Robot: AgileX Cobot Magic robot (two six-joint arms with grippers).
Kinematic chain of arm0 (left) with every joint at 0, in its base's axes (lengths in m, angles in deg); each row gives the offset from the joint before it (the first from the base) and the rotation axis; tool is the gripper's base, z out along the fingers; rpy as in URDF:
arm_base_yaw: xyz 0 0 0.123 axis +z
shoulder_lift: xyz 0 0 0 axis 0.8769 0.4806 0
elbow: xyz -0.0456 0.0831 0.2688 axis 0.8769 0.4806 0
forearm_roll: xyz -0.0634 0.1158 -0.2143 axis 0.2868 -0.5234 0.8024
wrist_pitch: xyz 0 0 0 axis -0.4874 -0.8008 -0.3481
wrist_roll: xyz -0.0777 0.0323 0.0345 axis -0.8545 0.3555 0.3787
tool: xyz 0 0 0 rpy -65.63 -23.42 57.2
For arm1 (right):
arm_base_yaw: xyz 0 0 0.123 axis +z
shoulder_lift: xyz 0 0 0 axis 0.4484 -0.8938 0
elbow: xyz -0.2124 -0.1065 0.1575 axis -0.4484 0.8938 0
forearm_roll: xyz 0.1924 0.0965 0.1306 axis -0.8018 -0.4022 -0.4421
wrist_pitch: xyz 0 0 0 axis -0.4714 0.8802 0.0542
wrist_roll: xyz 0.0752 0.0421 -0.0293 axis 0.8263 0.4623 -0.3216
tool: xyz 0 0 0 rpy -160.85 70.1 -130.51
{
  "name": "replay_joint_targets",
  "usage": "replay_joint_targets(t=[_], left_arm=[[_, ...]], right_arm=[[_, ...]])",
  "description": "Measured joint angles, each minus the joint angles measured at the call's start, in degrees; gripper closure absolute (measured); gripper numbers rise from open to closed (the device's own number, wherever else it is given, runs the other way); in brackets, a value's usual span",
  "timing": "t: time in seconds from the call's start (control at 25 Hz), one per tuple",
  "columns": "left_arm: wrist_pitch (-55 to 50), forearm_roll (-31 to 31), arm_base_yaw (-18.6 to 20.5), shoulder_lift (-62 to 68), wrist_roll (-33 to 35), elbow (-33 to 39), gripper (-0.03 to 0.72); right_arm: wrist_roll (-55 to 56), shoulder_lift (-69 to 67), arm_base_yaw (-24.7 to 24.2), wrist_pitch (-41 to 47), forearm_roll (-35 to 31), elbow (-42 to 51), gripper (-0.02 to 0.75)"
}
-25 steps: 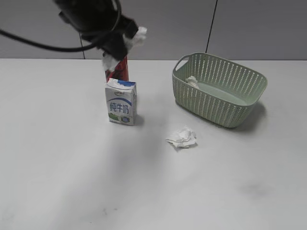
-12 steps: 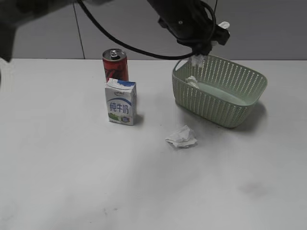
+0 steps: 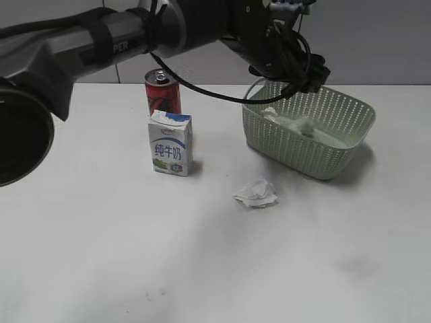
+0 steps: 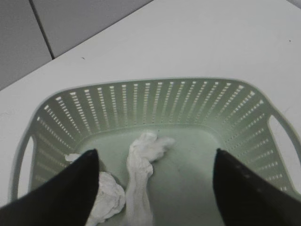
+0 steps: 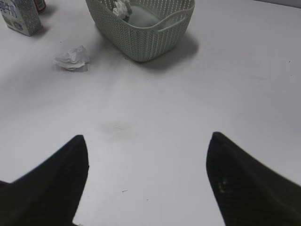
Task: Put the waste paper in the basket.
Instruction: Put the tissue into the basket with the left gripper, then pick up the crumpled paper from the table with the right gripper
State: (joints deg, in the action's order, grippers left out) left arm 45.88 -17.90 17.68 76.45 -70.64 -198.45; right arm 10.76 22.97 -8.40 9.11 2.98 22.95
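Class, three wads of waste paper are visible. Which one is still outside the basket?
The crumpled wad lying on the table in front of the basket; the other two wads lie inside it.

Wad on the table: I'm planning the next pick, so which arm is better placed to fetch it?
Probably the right. The right gripper hangs open and empty over bare table with the last paper wad ahead, while the left gripper is open above the basket, across the rim.

A white-and-blue milk carton (image 3: 170, 144) stands upright on the white table (image 3: 101, 256). A red drink can (image 3: 162, 91), top opened, stands upright directly behind the carton.
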Motion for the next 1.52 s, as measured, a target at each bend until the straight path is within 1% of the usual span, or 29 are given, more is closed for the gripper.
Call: replay_joint_targets(t=[0.08, 0.16, 0.24, 0.36, 0.52, 0.68, 0.84, 0.92, 1.08, 1.2, 1.36, 1.52], left_arm=[[-0.2, 0.0, 0.0, 0.2, 0.0, 0.0, 0.071], [-1.5, 0.1, 0.0, 0.0, 0.0, 0.0, 0.024], [-5.1, 0.1, 0.0, -1.0, 0.0, -0.2, 0.022], [-13.2, -0.6, 0.1, -4.0, 0.0, -0.5, 0.04], [-24.3, -4.2, 1.1, -9.0, -1.1, -0.7, 0.055], [-31.5, -5.6, 4.8, -12.0, -4.1, -0.9, 0.07], [-32.9, -6.7, 9.2, -14.8, -8.2, 0.4, 0.09], [-32.9, -7.0, 10.7, -17.2, -9.3, 2.0, 0.094], [-32.9, -9.7, 13.8, -23.4, -9.6, 9.4, 0.097], [-32.9, -13.0, 16.8, -28.5, -9.7, 17.7, 0.097], [-32.8, -14.1, 23.0, -34.7, -9.7, 29.9, 0.097], [-30.6, -14.4, 30.5, -42.2, -9.7, 41.2, 0.097]], right_arm=[[0.2, 0.0, 0.0, 0.0, 0.1, 0.0, 0.147], [0.6, 0.0, 0.0, 0.0, 0.5, 0.0, 0.147], [0.8, 0.0, 0.0, 0.0, 0.5, 0.0, 0.147], [1.0, 0.0, 0.0, 0.0, 0.5, 0.0, 0.147], [1.1, 0.0, 0.0, 0.0, 0.5, 0.0, 0.147], [1.2, -0.5, 0.0, 0.0, 0.5, 0.0, 0.147], [1.1, -0.9, 0.0, -0.1, 0.5, 0.0, 0.147], [0.4, -1.9, 0.0, -0.1, 0.5, -0.1, 0.147], [-1.9, -7.2, 0.0, -1.5, 0.5, -1.0, 0.147], [-2.7, -14.9, 0.0, -1.8, 0.5, -2.1, 0.147], [-5.8, -28.8, 0.0, -2.0, 0.5, -5.8, 0.147], [-13.6, -44.4, 0.0, -3.5, -1.4, -12.1, 0.148]])
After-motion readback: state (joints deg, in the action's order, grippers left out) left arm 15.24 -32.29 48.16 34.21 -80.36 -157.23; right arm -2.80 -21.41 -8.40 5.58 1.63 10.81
